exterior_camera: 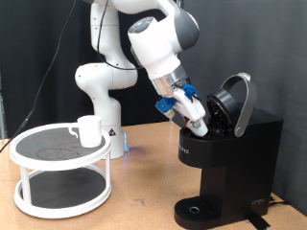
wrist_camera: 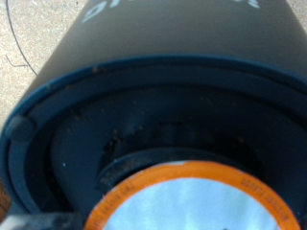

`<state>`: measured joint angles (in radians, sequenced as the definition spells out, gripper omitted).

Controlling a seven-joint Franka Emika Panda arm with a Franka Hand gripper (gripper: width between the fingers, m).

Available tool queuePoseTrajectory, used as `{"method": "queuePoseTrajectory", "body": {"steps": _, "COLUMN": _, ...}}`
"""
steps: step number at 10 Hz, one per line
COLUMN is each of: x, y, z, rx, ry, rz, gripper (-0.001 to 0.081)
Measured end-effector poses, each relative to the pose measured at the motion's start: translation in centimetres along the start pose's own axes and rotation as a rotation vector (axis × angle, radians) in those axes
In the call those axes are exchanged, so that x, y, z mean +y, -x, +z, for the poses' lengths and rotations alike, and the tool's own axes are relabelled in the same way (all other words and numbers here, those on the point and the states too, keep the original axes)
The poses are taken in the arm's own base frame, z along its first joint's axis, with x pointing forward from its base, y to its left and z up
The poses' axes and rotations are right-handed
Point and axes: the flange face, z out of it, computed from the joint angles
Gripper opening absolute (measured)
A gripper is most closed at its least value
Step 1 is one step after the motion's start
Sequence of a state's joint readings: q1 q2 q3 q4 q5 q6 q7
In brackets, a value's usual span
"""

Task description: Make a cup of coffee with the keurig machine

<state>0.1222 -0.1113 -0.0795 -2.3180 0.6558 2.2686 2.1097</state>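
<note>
Keurig machine (exterior_camera: 230, 144) lid raised; gripper (exterior_camera: 200, 123) at pod chamber, half open. Orange-rimmed pod (wrist_camera: 182, 196) judged light, foil fragile; best gripped by rim.

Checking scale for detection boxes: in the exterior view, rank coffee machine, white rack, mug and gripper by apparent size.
1. Coffee machine, lid up: largest, about as wide as the rack but much taller.
2. White rack.
3. Gripper, at the machine's open top.
4. Mug on the rack's upper shelf: smallest.

Silver lettering on keurig machine (exterior_camera: 223, 161) front, too small to read.
</note>
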Motion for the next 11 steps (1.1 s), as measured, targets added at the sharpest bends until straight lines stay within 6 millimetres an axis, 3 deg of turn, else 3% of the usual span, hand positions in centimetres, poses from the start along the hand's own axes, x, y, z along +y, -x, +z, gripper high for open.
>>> {"method": "queuePoseTrajectory", "body": {"steps": 4, "x": -0.2, "y": 0.0, "z": 0.4, "rx": -0.003, "ry": -0.003, "rz": 0.007, "gripper": 0.0408}}
{"method": "queuePoseTrajectory", "body": {"steps": 5, "x": -0.2, "y": 0.0, "z": 0.5, "rx": -0.005, "ry": -0.002, "rz": 0.009, "gripper": 0.0629}}
{"method": "queuePoseTrajectory", "body": {"steps": 6, "x": -0.2, "y": 0.0, "z": 0.5, "rx": -0.009, "ry": 0.001, "rz": 0.011, "gripper": 0.0629}}
{"method": "queuePoseTrajectory", "body": {"steps": 7, "x": -0.1, "y": 0.0, "z": 0.5, "rx": -0.015, "ry": 0.006, "rz": 0.01, "gripper": 0.0713}}
{"method": "queuePoseTrajectory", "body": {"steps": 11, "x": 0.9, "y": 0.2, "z": -1.1, "rx": -0.067, "ry": 0.077, "rz": -0.042, "gripper": 0.0734}}
